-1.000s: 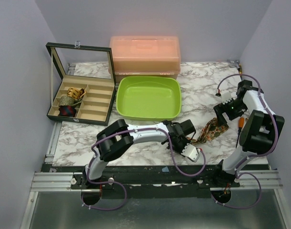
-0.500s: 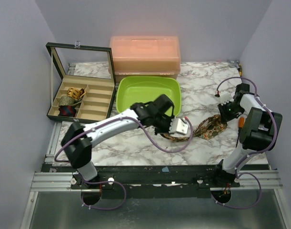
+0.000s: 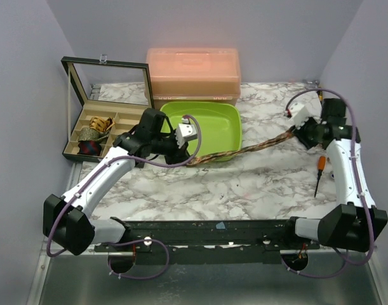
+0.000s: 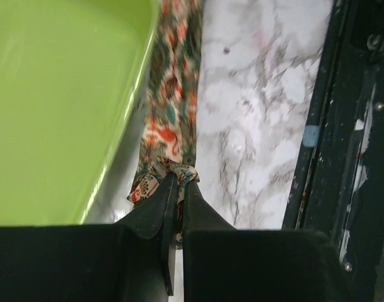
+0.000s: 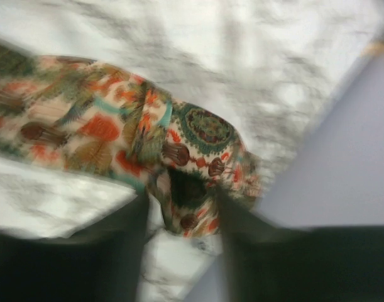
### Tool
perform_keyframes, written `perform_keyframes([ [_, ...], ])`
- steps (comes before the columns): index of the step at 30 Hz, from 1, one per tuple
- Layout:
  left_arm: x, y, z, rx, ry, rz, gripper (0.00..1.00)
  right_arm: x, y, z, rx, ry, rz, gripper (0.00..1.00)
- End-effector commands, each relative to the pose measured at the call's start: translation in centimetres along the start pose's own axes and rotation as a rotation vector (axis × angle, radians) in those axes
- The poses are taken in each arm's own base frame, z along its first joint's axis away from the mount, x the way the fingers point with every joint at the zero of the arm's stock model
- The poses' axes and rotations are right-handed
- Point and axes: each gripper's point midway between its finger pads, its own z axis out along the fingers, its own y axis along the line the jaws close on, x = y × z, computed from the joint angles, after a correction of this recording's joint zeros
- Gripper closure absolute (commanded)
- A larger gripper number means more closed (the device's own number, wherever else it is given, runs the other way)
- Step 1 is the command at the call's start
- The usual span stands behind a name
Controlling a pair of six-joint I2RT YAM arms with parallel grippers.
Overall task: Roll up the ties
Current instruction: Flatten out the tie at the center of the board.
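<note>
A narrow floral fabric tie [image 3: 244, 150] in orange, red, cream and green runs in a nearly straight line across the middle of the top view, from centre-left to upper right, over the white marble-patterned table [image 3: 244, 187].

The left gripper [image 3: 183, 155] sits at the tie's left end, just beside the front rim of the lime-green plastic tray [image 3: 230, 114]. In the left wrist view its black fingers [image 4: 157, 204] are clenched tight on a bunched tip of the tie [image 4: 173, 94], which lies along the tray's edge [image 4: 132, 107].

The right gripper [image 3: 300, 131], at the upper right of the top view, is letting go of the other end. Its wrist view is blurred, but the jaws stand part-way apart with the folded end of the tie [image 5: 116, 132] bunched between them [image 5: 182, 207].

An orange-handled screwdriver [image 3: 319, 170] lies on the table at the right. A black compartmented case [image 3: 127, 141] stands open at the left.
</note>
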Motion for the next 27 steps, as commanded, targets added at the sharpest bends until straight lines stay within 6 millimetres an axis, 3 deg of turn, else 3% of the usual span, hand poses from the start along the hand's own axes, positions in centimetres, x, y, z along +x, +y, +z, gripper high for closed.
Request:
perform_keyframes([
  [1, 6.3, 0.1, -2.7, -0.005, 0.072, -0.08, 1.0, 3.0, 13.0, 1.9, -0.367, 0.127, -0.082, 0.25],
  [2, 7.7, 0.4, -3.2, -0.023, 0.085, -0.087, 1.0, 3.0, 14.7, 1.7, -0.408, 0.137, -0.102, 0.2],
  [4, 10.6, 0.5, -4.2, -0.042, 0.128, -0.084, 1.0, 4.0, 16.2, 0.9, -0.467, 0.169, -0.086, 0.18],
  [7, 14.2, 1.1, -5.5, -0.082, 0.178, -0.104, 0.96, 4.8, 16.8, 0.2, -0.526, 0.22, -0.072, 0.18],
  [10, 16.1, 1.9, -6.6, -0.123, 0.205, -0.136, 0.88, 4.4, 16.4, 0.8, -0.549, 0.242, -0.001, 0.19],
  [16, 17.2, 3.7, -8.4, -0.202, 0.206, -0.191, 0.82, 4.5, 12.1, 4.6, -0.466, 0.315, 0.171, 0.23],
  [22, 18.2, 5.7, -10.4, -0.317, 0.226, -0.216, 0.52, 6.9, 7.3, 8.9, -0.343, 0.409, 0.387, 0.29],
  [26, 16.9, 6.8, -11.7, -0.388, 0.183, -0.2, 0.36, 7.7, 5.5, 11.2, -0.285, 0.444, 0.465, 0.3],
  [27, 16.4, 7.0, -11.9, -0.399, 0.17, -0.193, 0.27, 7.8, 5.4, 11.7, -0.278, 0.445, 0.472, 0.29],
])
